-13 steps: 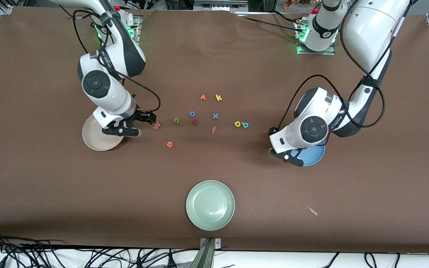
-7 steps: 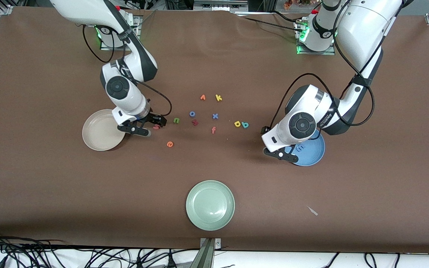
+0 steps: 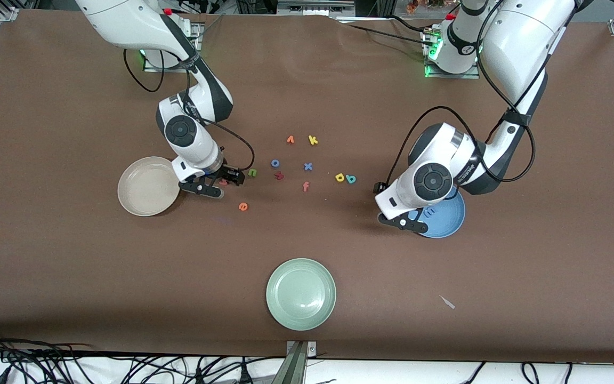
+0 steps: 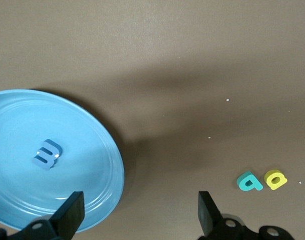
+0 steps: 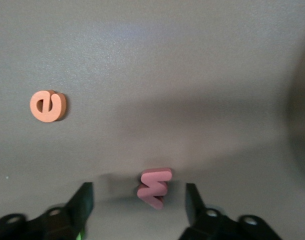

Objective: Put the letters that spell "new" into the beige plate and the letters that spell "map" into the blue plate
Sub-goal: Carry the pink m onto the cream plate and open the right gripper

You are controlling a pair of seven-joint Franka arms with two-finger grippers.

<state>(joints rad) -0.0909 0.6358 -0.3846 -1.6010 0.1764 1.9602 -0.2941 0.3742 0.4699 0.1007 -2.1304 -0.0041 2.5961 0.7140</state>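
Straddling the pink w (image 5: 154, 187), the right gripper (image 3: 222, 183) is down at the table just beside the beige plate (image 3: 147, 186), fingers (image 5: 80, 202) apart on either side of the letter and not touching it.

Green n (image 3: 252, 172) lies just beside that gripper, and orange e (image 3: 243, 206) sits nearer the front camera; the beige plate holds no letters. The left gripper (image 3: 412, 217) hangs spread wide over the blue plate's (image 3: 453, 224) rim on the side toward the other letters, with the blue m (image 4: 47, 154) lying in that plate. Yellow a (image 3: 340, 177) and teal p (image 3: 350, 179) lie touching on the table between the plates, nearer the blue one.
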